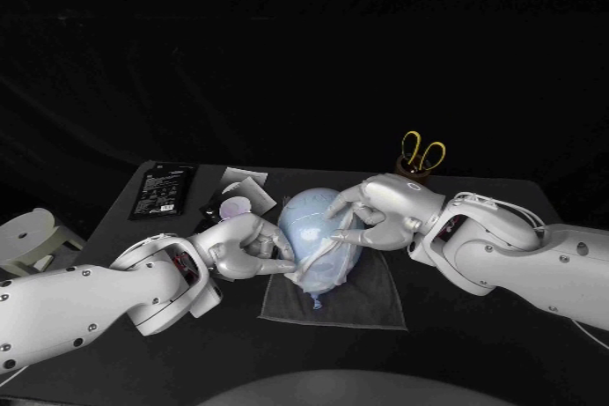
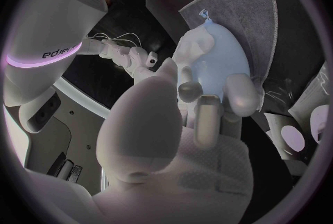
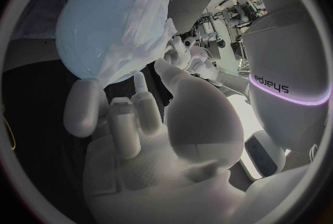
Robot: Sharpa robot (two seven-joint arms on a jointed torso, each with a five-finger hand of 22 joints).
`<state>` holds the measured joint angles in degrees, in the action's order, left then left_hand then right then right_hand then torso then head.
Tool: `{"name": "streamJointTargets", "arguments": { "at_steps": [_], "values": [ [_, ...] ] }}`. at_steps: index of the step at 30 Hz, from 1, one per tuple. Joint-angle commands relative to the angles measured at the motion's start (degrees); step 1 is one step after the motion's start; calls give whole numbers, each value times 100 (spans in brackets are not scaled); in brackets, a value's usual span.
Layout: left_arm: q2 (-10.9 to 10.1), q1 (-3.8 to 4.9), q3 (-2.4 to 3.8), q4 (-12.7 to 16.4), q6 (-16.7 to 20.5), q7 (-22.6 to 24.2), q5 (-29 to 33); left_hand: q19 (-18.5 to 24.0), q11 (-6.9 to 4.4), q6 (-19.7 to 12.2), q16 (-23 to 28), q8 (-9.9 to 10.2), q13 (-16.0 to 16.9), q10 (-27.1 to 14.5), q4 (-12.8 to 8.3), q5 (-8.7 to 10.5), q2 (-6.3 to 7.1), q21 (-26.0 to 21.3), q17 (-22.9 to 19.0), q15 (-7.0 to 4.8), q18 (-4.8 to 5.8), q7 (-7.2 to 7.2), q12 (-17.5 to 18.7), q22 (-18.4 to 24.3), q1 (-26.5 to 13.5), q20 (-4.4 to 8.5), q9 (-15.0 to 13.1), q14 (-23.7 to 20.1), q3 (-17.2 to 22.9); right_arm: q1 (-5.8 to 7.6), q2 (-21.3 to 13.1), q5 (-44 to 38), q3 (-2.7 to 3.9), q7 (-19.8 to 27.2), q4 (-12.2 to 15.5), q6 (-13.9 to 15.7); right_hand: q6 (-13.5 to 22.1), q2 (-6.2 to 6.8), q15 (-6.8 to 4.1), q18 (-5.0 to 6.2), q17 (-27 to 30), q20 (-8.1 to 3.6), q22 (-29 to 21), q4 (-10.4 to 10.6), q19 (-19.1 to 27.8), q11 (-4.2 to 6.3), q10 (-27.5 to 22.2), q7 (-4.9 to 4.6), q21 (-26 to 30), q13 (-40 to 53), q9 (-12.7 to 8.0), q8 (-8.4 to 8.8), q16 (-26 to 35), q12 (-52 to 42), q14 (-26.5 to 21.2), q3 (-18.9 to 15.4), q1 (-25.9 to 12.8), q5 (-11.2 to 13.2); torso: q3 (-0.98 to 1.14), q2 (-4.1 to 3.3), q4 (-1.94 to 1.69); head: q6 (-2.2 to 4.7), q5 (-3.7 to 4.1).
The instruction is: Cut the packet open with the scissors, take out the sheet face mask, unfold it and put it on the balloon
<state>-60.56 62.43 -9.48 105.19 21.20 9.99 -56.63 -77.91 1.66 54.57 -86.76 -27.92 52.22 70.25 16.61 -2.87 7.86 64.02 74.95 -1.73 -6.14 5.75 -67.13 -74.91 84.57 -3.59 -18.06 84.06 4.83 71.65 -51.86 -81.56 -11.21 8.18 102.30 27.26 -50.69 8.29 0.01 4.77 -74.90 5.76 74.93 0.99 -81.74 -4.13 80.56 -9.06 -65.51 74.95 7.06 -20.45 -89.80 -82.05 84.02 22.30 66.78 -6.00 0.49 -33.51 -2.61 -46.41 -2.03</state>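
Your left hand (image 1: pixel 247 247) and right hand (image 1: pixel 387 214) curl fingers against the smooth, rounded balloon (image 1: pixel 311 221) draped in wrinkled, filmy sheet mask (image 3: pixel 142 29). Whether either pinches it, you cannot tell.

A grey cloth (image 1: pixel 362 305) lies spread flat in the middle of the black counter (image 1: pixel 419 344), its near edge running roughly along the counter's front and its corners showing square. A dark brown holder (image 1: pixel 410 168) stands upright near the counter's far edge, towards the right, well apart from the cloth. Off the counter's left side stands a pale round stool (image 1: pixel 32 239). Behind everything hangs a dark backdrop (image 1: pixel 304 62).
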Motion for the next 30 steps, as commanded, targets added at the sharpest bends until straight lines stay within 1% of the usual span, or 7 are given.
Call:
{"name": "streamJointTargets", "arguments": {
  "at_steps": [1,3,7,12,17,23,30],
  "values": [
    [-30,2,6,42,265,257,266,46,-2,-26,18,5,-80,-10,4,4,10,-116,310,-28,26,38,27,-162,-77,19,11,250,-24,-3,21,301,4,-76,-12,165,-32,-22,33,-30,-1510,36,911,54,-9,-28,18,-8,-11,181,-2,27,-20,-43,598,-3,-61,-30,-1,-1,1,11,9],
    [-57,5,10,55,297,284,296,61,1,-35,29,7,-97,-27,1,4,9,-144,276,-26,21,42,38,-148,-78,17,12,238,-27,-3,37,354,4,-97,-25,186,-40,-37,35,-28,-1510,39,908,116,-5,-31,21,-9,-2,191,-2,45,-20,-44,598,-22,-85,-65,-1,-2,1,11,8],
    [-108,17,14,82,229,292,343,69,3,-36,31,2,-97,-41,-4,3,-4,-155,279,-22,19,41,39,-143,-70,14,10,236,-25,-3,74,429,5,-133,-60,227,-41,-41,36,-26,-1510,39,907,131,-3,-31,22,-10,3,195,-3,52,-20,-45,598,-25,-85,-84,5,1,0,-7,2],
    [-139,25,16,104,-79,241,366,83,7,-19,32,-31,-59,-46,7,5,21,-163,295,-16,18,40,12,-142,-156,5,-3,236,-97,-3,113,476,5,-167,-98,262,-50,-67,36,-25,-1510,41,905,160,0,-31,28,-10,9,208,-2,62,-20,-49,598,-19,-76,-113,1,-1,2,-6,3],
    [-162,28,16,104,-464,83,261,71,8,-33,24,-64,-12,-39,13,6,49,-124,330,-14,25,39,-28,-164,-387,-1,-16,245,-288,-3,159,499,6,-188,-122,327,-56,-84,37,-23,-1510,41,903,175,3,-31,26,-10,16,207,-2,69,-20,-47,598,-11,-64,-130,3,5,3,-19,1],
    [-142,29,15,74,-680,-116,95,63,10,-59,27,-72,-17,-55,12,6,47,-103,329,-13,29,39,-26,-175,-457,-2,-20,244,-386,-3,242,491,6,-242,-202,301,-60,-99,37,-20,-1510,42,899,181,8,-31,21,-10,28,204,-2,77,-20,-43,598,0,-42,-142,4,-1,6,-21,-8],
    [-70,28,13,40,-764,-255,-46,61,16,-99,32,-66,-50,-89,3,6,54,-97,318,-9,31,46,-5,-179,-474,-4,-18,239,-462,-3,329,411,6,-324,-295,216,-66,-101,37,-18,-1510,43,897,170,13,-31,17,-11,35,207,-2,94,-20,-39,598,20,20,-155,2,-5,4,-24,-8]
  ]
}}
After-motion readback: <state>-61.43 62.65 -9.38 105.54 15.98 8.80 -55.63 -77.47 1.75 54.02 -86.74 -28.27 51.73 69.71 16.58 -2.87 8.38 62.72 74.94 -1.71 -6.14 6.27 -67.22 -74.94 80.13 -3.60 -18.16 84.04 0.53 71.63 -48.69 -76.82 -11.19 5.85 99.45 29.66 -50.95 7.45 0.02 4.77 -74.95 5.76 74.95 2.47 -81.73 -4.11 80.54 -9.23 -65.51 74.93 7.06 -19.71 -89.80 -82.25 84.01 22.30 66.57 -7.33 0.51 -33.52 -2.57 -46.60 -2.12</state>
